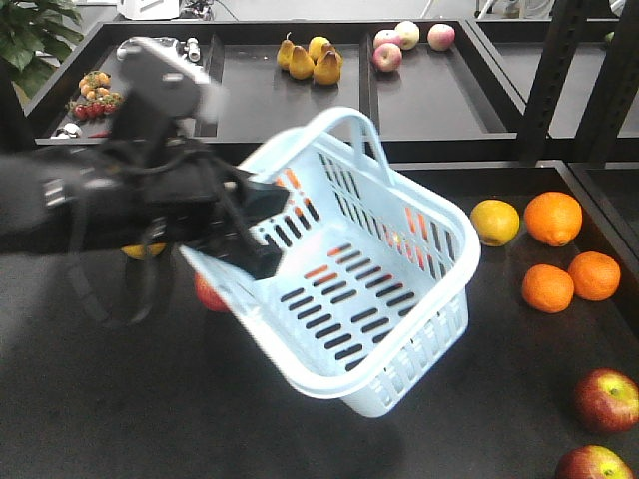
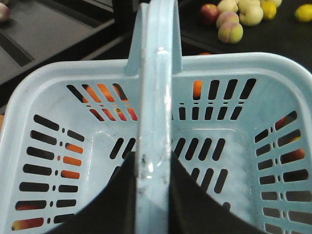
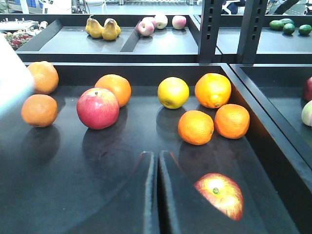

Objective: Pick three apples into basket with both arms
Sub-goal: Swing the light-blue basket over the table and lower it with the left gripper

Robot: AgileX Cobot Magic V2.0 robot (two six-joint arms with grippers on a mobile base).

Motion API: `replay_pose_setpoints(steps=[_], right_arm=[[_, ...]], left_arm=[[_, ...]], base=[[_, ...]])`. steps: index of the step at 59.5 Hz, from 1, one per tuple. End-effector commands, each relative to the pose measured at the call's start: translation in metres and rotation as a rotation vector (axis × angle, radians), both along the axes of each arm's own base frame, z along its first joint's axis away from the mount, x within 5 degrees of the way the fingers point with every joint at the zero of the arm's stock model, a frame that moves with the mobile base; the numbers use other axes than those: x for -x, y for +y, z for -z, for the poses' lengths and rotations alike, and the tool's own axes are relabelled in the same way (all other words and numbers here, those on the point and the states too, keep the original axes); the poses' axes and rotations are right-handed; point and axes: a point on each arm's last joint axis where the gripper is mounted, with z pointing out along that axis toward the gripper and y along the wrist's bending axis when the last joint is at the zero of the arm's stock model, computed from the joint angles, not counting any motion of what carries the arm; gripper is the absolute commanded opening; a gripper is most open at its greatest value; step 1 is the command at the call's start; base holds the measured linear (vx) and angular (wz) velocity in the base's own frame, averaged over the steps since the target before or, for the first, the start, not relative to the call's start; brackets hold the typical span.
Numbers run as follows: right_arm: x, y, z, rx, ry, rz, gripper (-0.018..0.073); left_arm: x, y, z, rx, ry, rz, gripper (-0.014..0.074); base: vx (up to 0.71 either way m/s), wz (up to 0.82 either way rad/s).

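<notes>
Basket (image 1: pixel 399 329) is held tilted above the bench (image 1: pixel 100 399), with two apples (image 1: pixel 606 399) lying well to its right. Its handle (image 2: pixel 156 97) is clamped in the left pincer (image 2: pixel 153 195). The right pincer (image 3: pixel 157 195) is closed on nothing, apparently; it should be opened wide before the apple (image 3: pixel 219 195) beside it is straddled.
</notes>
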Motion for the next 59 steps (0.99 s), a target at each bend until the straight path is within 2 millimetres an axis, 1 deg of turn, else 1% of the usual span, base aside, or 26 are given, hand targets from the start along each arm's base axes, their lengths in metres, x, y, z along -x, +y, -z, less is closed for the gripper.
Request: replay_pose_setpoints(steps=[1,8,13,23,27,44,51,59], right_arm=[[-0.001,0.000,-0.003,0.011,-0.071,-0.006,0.0008],[-0.001,0.000,-0.003,0.011,-0.071,-0.006,0.0008],[-0.001,0.000,-0.003,0.011,-0.071,-0.006,0.0008],[-0.001,0.000,-0.003,0.011,-0.071,-0.006,0.0008],[-0.001,0.000,-0.003,0.011,-0.071,-0.006,0.0008],[-0.001,0.000,-0.003,0.011,-0.071,-0.006,0.0008],[-0.001,0.000,-0.003,0.011,-0.071,-0.006,0.0008],[-0.001,0.000,-0.003,0.011,-0.071,-0.006,0.0008]], left_arm=[[-0.022,-0.016,-0.020,0.024,-0.053,0.024,-0.0006],[-0.048,-0.037,-0.007,-0.045,-0.012,0.103,-0.0006],[-0.063,-0.049,0.007,-0.098,0.018,0.163,-0.0006],[-0.079,-0.062,0.032,-0.142,0.089,0.209,-0.0005],[-0.082,-0.063,0.037,-0.143,0.089,0.199,-0.0002],[-0.083,-0.065,0.036,-0.160,0.035,0.211,0.0015],[-0.083,-0.065,0.035,-0.160,0.032,0.210,0.0039],[-0.083,-0.065,0.035,-0.151,0.037,0.209,0.0086]], base=[[0.00,0.00],[0.00,0.00],[0.00,0.00],[0.00,0.00],[0.00,0.00],[0.00,0.00],[0.00,0.00],[0.00,0.00]])
